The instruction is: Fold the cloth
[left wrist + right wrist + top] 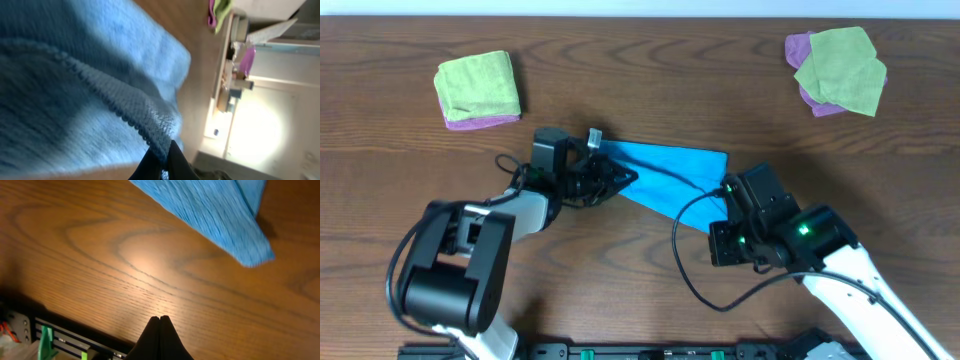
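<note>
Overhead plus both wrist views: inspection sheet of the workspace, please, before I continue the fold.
Surface: wooden table, no spills seen.
Job's things: cloth, wedge-shaped, mid-table.
Clutter: green-on-purple cloth piles, left stack and right stack, at the far edge.
Grippers: left gripper shut on the cloth's edge; right gripper shut, empty, over wood.
Cables: black cable loops beside the right arm.
Surroundings: blurred bright room, left wrist view.

On the wooden table (650, 60), a folded green cloth (478, 85) lies on a purple cloth (485, 122) at left; at right, green cloths (842, 68) overlap purple fabric (802, 48).
</note>
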